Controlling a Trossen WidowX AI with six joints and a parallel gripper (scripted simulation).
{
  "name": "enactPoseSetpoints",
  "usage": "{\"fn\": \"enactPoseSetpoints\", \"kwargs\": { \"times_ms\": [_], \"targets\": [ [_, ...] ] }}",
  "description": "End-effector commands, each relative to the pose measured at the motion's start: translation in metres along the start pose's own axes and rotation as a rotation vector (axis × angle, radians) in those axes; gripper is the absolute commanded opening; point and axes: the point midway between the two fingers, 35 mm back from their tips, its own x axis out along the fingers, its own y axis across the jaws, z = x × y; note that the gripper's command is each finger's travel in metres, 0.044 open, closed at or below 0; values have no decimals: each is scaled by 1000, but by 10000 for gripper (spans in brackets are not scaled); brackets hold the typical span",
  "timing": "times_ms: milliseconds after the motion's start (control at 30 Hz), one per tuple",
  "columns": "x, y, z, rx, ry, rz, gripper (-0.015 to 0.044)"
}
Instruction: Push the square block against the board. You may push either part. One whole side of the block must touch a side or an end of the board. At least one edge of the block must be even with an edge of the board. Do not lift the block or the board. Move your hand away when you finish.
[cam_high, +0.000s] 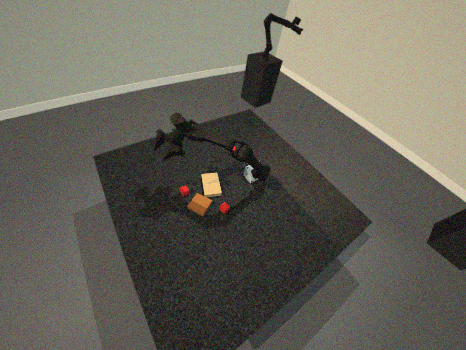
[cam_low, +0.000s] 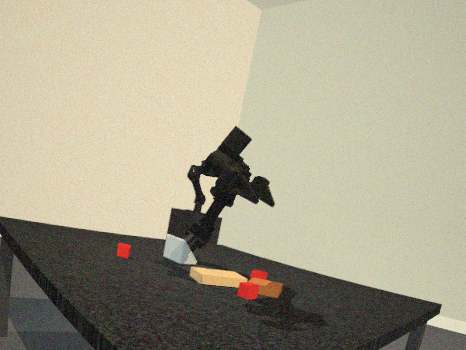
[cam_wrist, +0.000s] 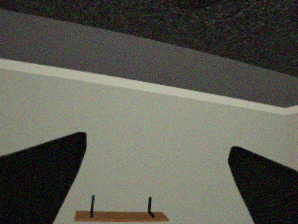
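The square block, orange-brown (cam_high: 200, 204) (cam_low: 270, 288), lies flat at one end of the pale tan board (cam_high: 211, 184) (cam_low: 218, 276). The block is turned at an angle to the board. Its near corner is very close to the board's end; I cannot tell whether they touch, and no whole side lies against the board. My gripper (cam_high: 161, 153) (cam_low: 265, 203) (cam_wrist: 159, 147) is open and empty, raised high above the table and away from both parts. Neither part shows in the wrist view.
One red cube (cam_high: 184, 190) and another red cube (cam_high: 224, 207) lie close on either side of the block. A third red cube (cam_low: 124, 250) is farther off. A pale blue-white object (cam_high: 250, 173) (cam_low: 177, 250) stands beside the arm's base. The dark table (cam_high: 225, 270) (cam_low: 150, 295) has open edges.
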Motion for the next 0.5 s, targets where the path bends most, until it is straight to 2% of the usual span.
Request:
{"fn": "enactPoseSetpoints", "kwargs": {
  "times_ms": [0, 100, 467],
  "targets": [
    [0, 0, 0, 0, 0, 0, 374],
    [1, 0, 1, 23, -3, 2, 295],
    [12, -1, 19, 391, -53, 55, 6]
  ]
}}
